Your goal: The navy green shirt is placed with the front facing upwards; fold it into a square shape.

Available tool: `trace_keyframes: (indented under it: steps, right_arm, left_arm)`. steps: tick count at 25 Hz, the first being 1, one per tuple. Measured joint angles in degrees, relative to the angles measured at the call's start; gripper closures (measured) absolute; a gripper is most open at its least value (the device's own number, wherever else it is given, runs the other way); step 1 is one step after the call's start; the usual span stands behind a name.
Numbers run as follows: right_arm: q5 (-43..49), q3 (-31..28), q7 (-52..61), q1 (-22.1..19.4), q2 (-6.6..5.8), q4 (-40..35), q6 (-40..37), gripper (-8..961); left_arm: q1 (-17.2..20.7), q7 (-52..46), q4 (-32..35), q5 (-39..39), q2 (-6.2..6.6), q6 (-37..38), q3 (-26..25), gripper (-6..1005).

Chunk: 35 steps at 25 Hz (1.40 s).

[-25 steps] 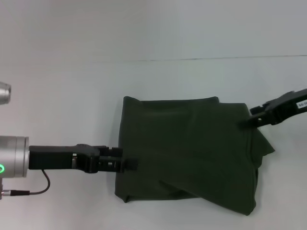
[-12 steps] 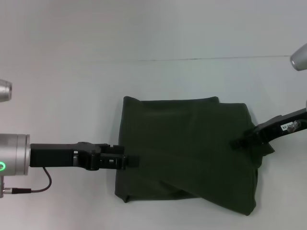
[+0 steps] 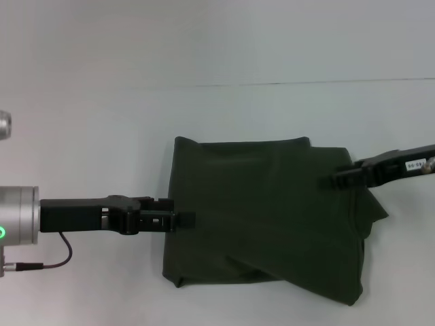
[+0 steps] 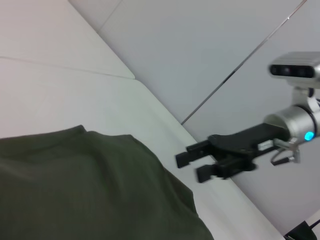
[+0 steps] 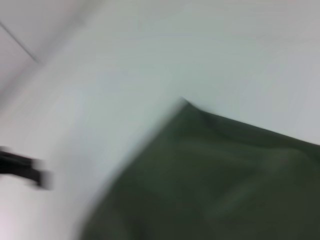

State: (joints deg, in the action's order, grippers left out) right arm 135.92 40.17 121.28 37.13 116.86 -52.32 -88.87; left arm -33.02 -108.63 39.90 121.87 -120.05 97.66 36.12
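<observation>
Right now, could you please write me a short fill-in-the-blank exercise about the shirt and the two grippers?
1. The navy green shirt lies folded on a ____ table.
2. The left gripper is at the shirt's ____ edge in the head view.
3. The right gripper reaches over the shirt's ____ side in the head view.
4. The cream chest lettering is ____ in every view.

Missing words: white; left; right; hidden

We are seeing open white table (image 3: 102, 122) lying bare to the far side and left of the navy green shirt (image 3: 265, 210). The left gripper (image 3: 187, 220) is blocking its left edge; the right gripper (image 3: 326, 181) is hanging over its far right corner.
</observation>
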Motion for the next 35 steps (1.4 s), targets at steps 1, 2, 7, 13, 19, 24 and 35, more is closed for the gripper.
trace_keyframes:
  steps: [1, 2, 7, 13, 19, 24, 35]
  right_arm:
    - [-2.65, -0.74, -2.12, -0.48, -0.09, 1.13, -1.24, 262]
    - [-5.23, -1.17, -4.39, -0.96, -0.13, 2.51, -1.7, 262]
    - [-16.69, -2.74, -20.98, -4.05, 0.74, 12.85, 0.08, 262]
    - [-25.38, -5.28, -46.64, -6.75, 2.77, 25.94, 5.69, 261]
    - [-31.27, -5.41, -66.33, -7.4, 3.16, 38.5, 12.92, 261]
    - [-35.22, -5.44, -73.75, -8.39, 3.28, 42.19, 14.95, 260]
    - [-34.98, -4.82, -74.3, -8.21, 3.27, 42.55, 19.46, 260]
  left_arm:
    - [0.02, 0.11, 0.0, -0.13, 0.03, 0.01, -0.01, 47]
    - [0.04, 0.37, 0.0, -0.29, 0.05, 0.01, 0.0, 47]
    - [0.39, 1.52, 0.0, -1.84, 0.04, -0.01, -0.32, 47]
    - [0.6, 2.38, 0.01, -3.67, 0.08, -0.03, -1.9, 48]
    - [0.47, 2.64, 0.0, -3.86, 0.03, -0.1, -2.79, 48]
    - [0.15, 2.8, 0.0, -3.92, -0.07, -0.2, -2.88, 48]
    - [-0.1, 2.77, 0.0, -3.96, -0.27, -0.53, -2.9, 48]
